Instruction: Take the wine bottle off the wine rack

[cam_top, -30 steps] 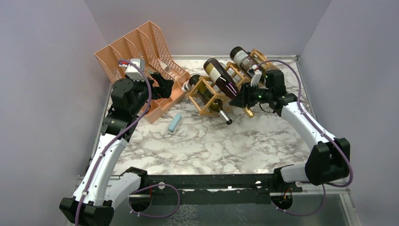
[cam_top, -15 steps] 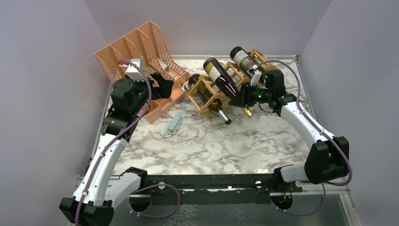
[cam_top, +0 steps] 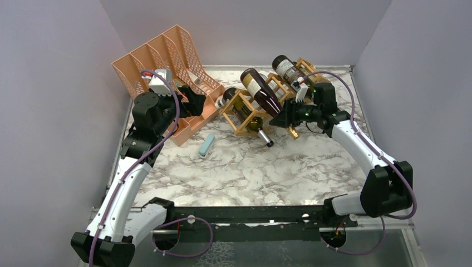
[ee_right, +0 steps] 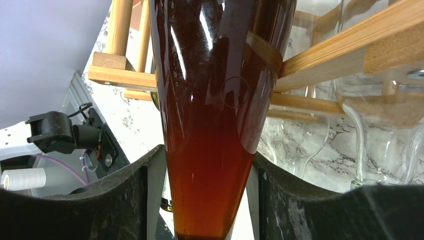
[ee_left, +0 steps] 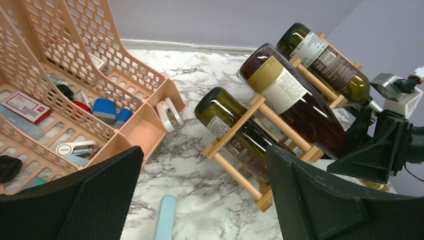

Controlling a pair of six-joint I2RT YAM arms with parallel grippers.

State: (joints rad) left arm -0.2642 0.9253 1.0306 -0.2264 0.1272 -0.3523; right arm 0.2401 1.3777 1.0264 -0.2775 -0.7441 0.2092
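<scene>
With the right pincer [ee_right: 210, 200] clamped on the shoulder of the middle wine bottle [cam_top: 260, 92] (left pincer [ee_left: 200, 200] open, idle), we judge extraction from the wine rack [cam_top: 245, 114] comes next.

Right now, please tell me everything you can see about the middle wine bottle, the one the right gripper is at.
The middle wine bottle is dark glass that glows reddish-brown near the neck, with a tan and white paper label on its body. It lies tilted in the wine rack, base raised toward the back wall, neck sloping down toward the arms. It sits higher than the green bottles on either side. Wooden slats touch its shoulder. The right gripper has a finger on each side of its neck, pressed against the glass.
</scene>
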